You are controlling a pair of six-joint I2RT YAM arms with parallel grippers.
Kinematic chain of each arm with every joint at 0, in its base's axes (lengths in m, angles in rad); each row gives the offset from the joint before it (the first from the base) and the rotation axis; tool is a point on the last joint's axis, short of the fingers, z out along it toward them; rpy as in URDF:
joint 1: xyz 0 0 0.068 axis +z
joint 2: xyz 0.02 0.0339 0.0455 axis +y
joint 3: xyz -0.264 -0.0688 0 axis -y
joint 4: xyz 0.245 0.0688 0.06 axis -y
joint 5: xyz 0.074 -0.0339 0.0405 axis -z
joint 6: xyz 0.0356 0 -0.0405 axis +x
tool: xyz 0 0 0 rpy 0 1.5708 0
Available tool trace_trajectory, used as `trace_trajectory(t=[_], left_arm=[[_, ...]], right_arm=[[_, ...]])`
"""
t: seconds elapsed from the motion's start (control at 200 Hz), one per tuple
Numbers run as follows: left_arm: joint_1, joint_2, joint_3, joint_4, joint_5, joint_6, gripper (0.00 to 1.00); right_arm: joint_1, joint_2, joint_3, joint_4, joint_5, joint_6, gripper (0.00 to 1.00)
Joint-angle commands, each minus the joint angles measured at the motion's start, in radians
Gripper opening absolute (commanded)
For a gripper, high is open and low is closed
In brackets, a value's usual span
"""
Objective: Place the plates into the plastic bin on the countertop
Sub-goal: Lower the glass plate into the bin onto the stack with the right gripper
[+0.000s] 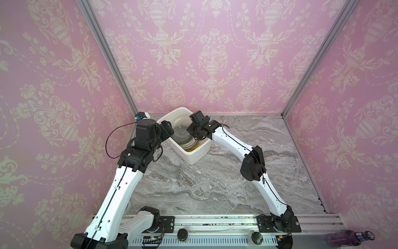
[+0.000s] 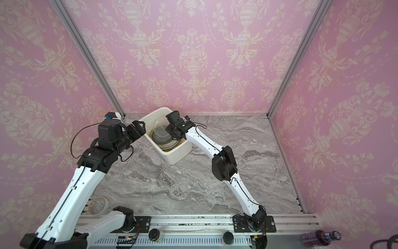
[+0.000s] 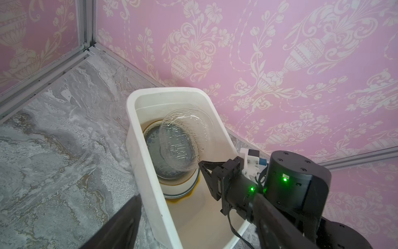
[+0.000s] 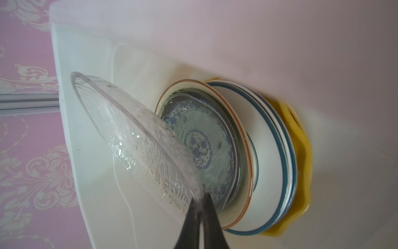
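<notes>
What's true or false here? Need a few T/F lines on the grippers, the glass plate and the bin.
1. The right gripper is shut on the rim of the clear glass plate. True.
2. The clear glass plate lies flat on the stack of plates. False: it is tilted, only its gripped edge near the stack.
3. The left gripper holds a plate. False: it is open and empty, beside the plastic bin.
4. A yellow plate sits at the bottom of the stack. True.
</notes>
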Motion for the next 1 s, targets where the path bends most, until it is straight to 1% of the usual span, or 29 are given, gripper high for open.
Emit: trace_trajectory(t=[0.0,0.265,0.395,0.715,0.811,0.991], left_arm=[[0.010,-0.001,0.035,-0.032,-0.026,0.035,0.83],[0.026,-0.004,0.040,-0.041,-0.025,0.040,0.83],[0.028,-0.006,0.043,-0.043,-0.024,0.040,0.83],[0.043,-0.022,0.048,-0.073,-0.025,0.058,0.84],[0.047,-0.022,0.046,-0.073,-0.024,0.057,0.84],[0.047,-0.020,0.046,-0.070,-0.017,0.054,0.84]], right_arm=[[0.007,0.045,0.031,0.001,-0.025,0.015,0.00],[0.007,0.065,0.052,0.010,-0.026,0.006,0.00],[0.008,0.078,0.075,0.027,-0.038,-0.048,0.00],[0.016,0.107,0.081,0.089,-0.111,-0.056,0.00],[0.020,0.089,0.062,0.085,-0.114,-0.058,0.00],[0.024,0.024,-0.030,0.127,-0.088,-0.040,0.00]])
